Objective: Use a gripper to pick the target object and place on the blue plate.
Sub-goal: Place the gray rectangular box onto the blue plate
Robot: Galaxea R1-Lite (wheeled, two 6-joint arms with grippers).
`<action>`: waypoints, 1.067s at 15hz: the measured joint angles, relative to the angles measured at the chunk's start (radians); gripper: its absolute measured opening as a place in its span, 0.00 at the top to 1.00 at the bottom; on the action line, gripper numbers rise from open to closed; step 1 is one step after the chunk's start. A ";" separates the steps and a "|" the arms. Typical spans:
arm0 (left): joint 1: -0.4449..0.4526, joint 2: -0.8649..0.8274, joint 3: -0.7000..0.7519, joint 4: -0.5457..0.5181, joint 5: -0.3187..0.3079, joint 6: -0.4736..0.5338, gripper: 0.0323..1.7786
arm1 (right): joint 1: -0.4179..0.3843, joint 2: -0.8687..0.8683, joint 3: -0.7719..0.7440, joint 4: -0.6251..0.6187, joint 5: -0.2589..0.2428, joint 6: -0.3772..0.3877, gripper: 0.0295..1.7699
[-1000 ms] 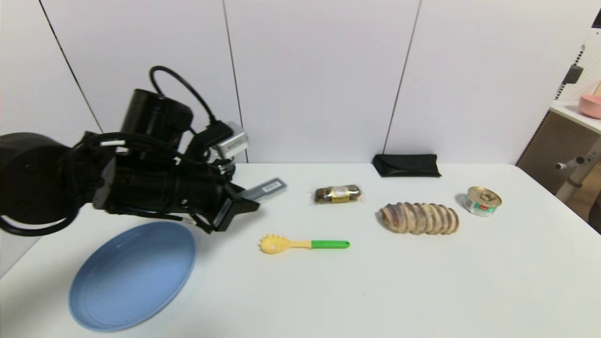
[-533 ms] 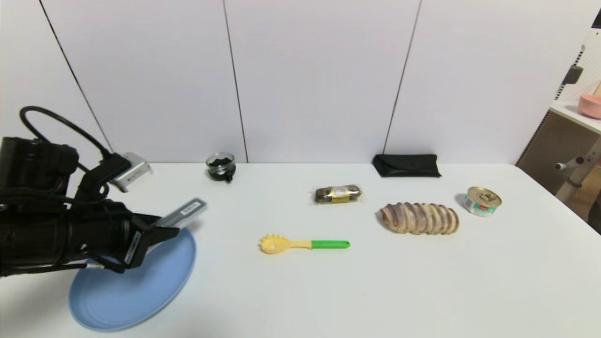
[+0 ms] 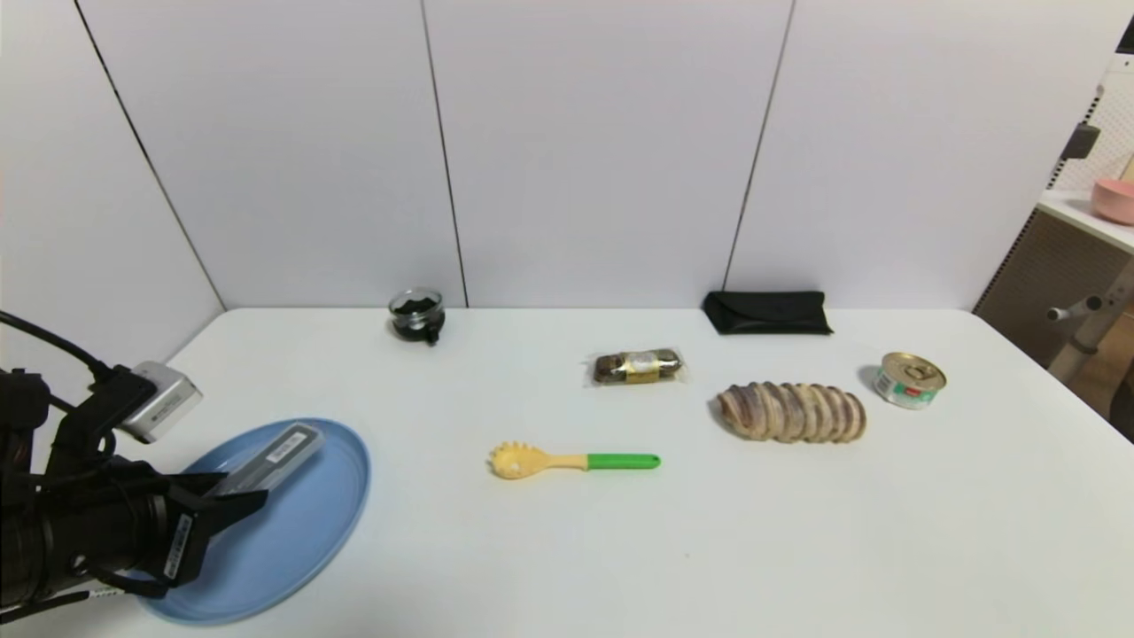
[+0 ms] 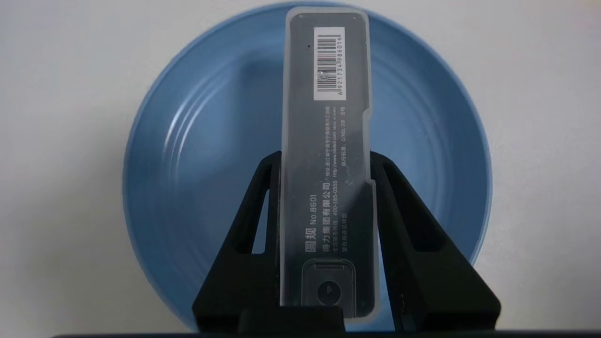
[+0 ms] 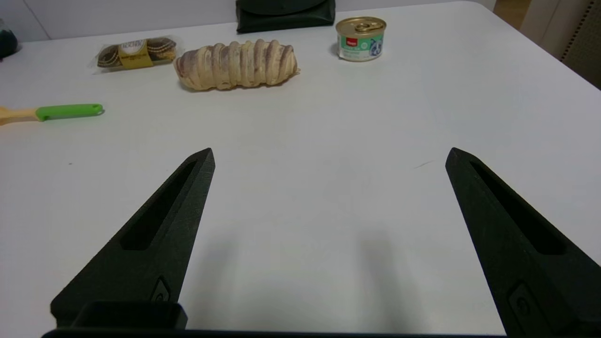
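The grey translucent plastic case (image 4: 327,155) is held between the fingers of the left gripper (image 4: 326,162), which are closed on its two long edges. The case and the fingers are seen over the blue plate (image 3: 306,549), at the left of the bench (image 3: 709,549); whether the plate is touched by the case cannot be told. The end marked with a white barcode label (image 4: 329,63) is pointed away from the gripper. By the right gripper (image 5: 330,157), nothing is held: its fingers are spread wide above the bench. Near the middle of the bench, a yellow pasta server with a green handle (image 3: 623,462) is laid flat. Behind it, a wrapped snack (image 3: 639,366), a ridged, shell-like object (image 3: 791,412) and a tin can (image 3: 910,380) are set out, with a black pouch (image 3: 769,313) placed by the wall and a small glass container (image 3: 416,314) farther left.
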 joint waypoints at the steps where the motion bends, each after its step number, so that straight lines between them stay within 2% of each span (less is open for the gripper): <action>1: 0.004 -0.002 0.018 -0.009 0.000 0.000 0.67 | 0.000 0.000 0.000 0.000 0.000 0.000 0.04; 2: 0.006 -0.003 0.030 -0.012 0.000 0.000 0.67 | 0.000 0.000 0.000 0.000 0.000 0.000 0.04; 6: 0.008 -0.002 0.040 -0.015 0.000 0.001 0.43 | 0.000 0.000 0.000 0.000 0.000 0.000 0.04; 10: 0.007 -0.040 0.045 -0.011 0.000 0.001 0.27 | 0.000 0.000 0.000 0.000 0.000 0.000 0.04; 13: 0.007 -0.149 0.082 -0.022 0.000 0.000 0.20 | 0.000 0.000 0.000 0.000 0.000 0.001 0.04; 16: 0.007 -0.350 0.167 -0.031 0.000 -0.001 0.15 | 0.000 0.000 0.000 0.000 0.000 0.000 0.04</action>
